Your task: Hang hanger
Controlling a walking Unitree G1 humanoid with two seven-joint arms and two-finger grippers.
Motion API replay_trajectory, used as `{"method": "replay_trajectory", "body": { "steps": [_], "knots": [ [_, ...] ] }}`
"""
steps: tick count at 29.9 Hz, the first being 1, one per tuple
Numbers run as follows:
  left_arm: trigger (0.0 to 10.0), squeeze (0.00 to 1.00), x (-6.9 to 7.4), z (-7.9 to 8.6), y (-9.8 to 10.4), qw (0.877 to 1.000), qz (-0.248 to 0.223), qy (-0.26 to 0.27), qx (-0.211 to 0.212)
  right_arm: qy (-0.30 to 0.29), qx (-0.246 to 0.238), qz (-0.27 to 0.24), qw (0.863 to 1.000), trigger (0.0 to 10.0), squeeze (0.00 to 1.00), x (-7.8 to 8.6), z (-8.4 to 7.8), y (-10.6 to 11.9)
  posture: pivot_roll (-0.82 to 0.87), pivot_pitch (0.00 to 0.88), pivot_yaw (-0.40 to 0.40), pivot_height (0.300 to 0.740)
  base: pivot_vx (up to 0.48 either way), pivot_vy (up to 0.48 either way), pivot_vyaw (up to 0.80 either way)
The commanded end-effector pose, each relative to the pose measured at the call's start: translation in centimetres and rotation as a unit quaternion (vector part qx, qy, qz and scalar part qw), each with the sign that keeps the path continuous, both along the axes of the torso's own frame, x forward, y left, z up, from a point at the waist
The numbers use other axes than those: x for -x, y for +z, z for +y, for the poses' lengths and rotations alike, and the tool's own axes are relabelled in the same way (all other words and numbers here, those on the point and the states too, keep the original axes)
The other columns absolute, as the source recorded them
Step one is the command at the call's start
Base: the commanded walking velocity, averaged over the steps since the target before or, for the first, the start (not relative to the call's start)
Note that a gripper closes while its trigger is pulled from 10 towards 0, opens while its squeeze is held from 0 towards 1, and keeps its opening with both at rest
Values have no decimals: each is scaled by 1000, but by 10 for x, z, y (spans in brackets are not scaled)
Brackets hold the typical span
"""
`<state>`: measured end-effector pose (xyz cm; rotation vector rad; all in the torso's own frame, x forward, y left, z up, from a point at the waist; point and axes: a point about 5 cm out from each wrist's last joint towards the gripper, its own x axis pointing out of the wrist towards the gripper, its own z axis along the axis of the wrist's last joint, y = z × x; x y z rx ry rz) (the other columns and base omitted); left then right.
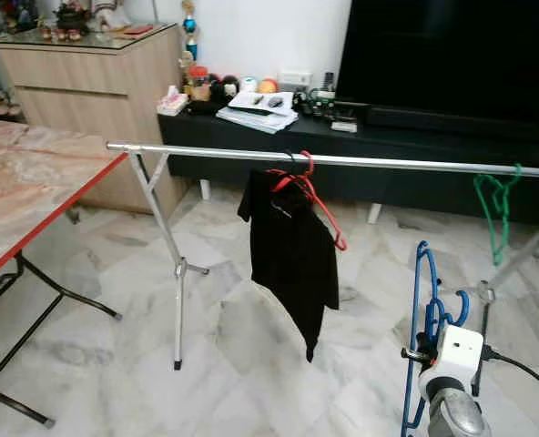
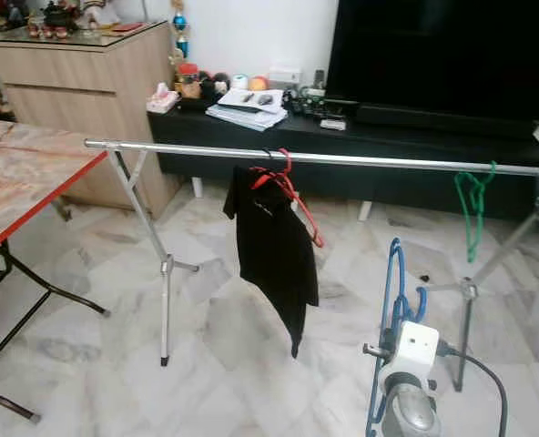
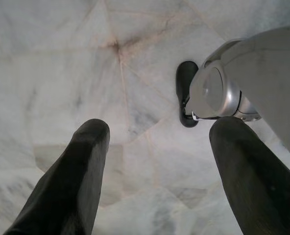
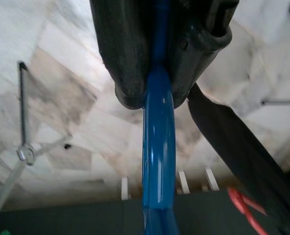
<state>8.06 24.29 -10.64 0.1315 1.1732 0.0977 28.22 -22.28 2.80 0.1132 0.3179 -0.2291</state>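
Observation:
A blue hanger (image 1: 422, 314) stands upright low on the right, below and in front of the silver rail (image 1: 388, 164). My right gripper (image 4: 157, 93) is shut on it; its white wrist box (image 1: 457, 355) shows beside the hanger. On the rail hang a red hanger (image 1: 317, 205) carrying a black shirt (image 1: 292, 250), and a bare green hanger (image 1: 497, 205) farther right. My left gripper (image 3: 155, 161) hangs open over the marble floor with nothing between its fingers.
The rack's crossed legs (image 1: 178, 273) stand at the left and at the right (image 1: 515, 264). A marble-topped folding table (image 1: 24, 196) with a red edge is on the left. Behind the rail are a dark TV cabinet (image 1: 415, 146) and a wooden sideboard (image 1: 87, 82).

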Motion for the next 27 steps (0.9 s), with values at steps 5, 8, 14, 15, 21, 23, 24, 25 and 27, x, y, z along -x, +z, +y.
{"method": "replay_trajectory", "body": {
  "steps": [5, 8, 14, 15, 21, 23, 24, 25, 27],
  "knots": [
    [10000, 0, -6, -3, 0, 1000, 2, -8, -1, -18, 11, -2, 1000, 10000, 0, 2, -11, 1, 76, 0, -12, 740, 263, 0, 0],
    [10000, 0, -3, 0, 0, 1000, 0, -7, -1, -18, 13, -3, 1000, 10000, 0, 1, -11, 2, 77, 0, -14, 740, 266, 0, 0],
    [10000, 0, 10, 11, 2, 1000, 2, -4, -4, -18, 15, -5, 1000, 10000, 0, -2, -12, 3, 80, 0, -15, 740, 268, 0, 0],
    [10000, 0, 12, 13, 2, 1000, 3, -3, -5, -18, 15, -6, 1000, 10000, 0, -2, -12, 3, 79, 0, -15, 740, 266, 0, 0],
    [10000, 0, 12, 23, 5, 1000, 2, 0, -8, -18, 16, -8, 1000, 10000, 0, -4, -12, 5, 80, 0, -16, 740, 269, 0, 0],
    [10000, 0, 10, 23, 6, 1000, 1, 0, -7, -18, 17, -8, 1000, 10000, 0, -5, -12, 5, 80, 0, -14, 740, 270, 0, 0],
    [10000, 0, 9, 23, 6, 1000, 1, -1, -7, -19, 18, -8, 1000, 10000, 0, -5, -13, 5, 80, 0, -14, 740, 270, 0, 0],
    [10000, 0, 7, 22, 6, 1000, 0, -1, -7, -19, 18, -8, 1000, 10000, 0, -5, -13, 6, 80, 0, -14, 740, 270, 0, 0],
    [10000, 0, 1, 17, 5, 1000, -4, -4, -4, -21, 19, -8, 1000, 10000, 0, -6, -14, 6, 79, 0, -13, 740, 270, 0, 0]
  ]
}}
